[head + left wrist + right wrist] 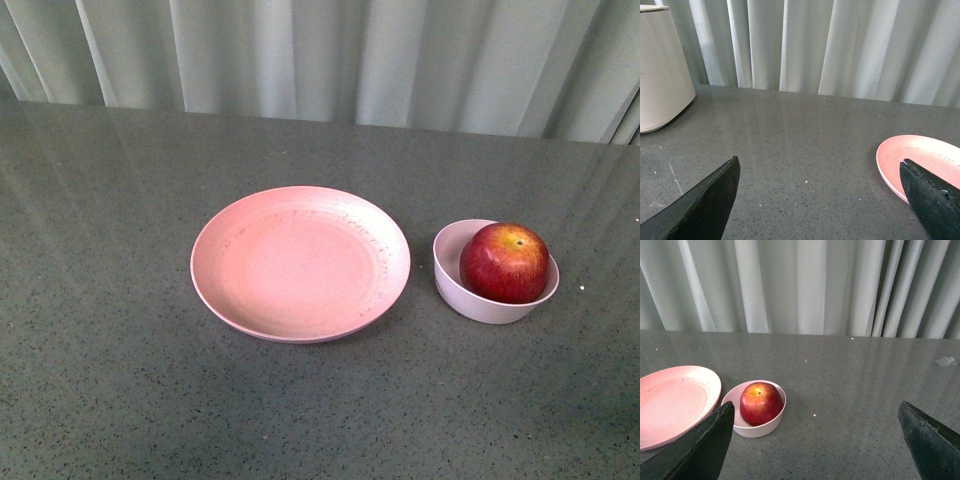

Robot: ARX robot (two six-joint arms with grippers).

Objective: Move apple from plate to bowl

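Spanning the whole view, the grey counter (100, 400) carries the pink plate (300, 262) near its middle, bare. Just beside it, toward the right edge, the bowl (480, 302) holds the apple (505, 262). Left gripper (820, 200) and right gripper (815, 440) hang released, grasping nothing. Risk, in my judgement: low, as the bowl sits upright with the apple seated inside it.

Apple (505, 262): round, dark red with a yellow-orange patch at the stem dimple; seated in the bowl, stem end up, rising above the rim.
Bowl (482, 301): small, deep, pale pinkish-lilac; set upright just right of the plate, apart from it.
Plate (300, 262): wide, shallow, pink, faintly speckled; laid flat, nothing on it.
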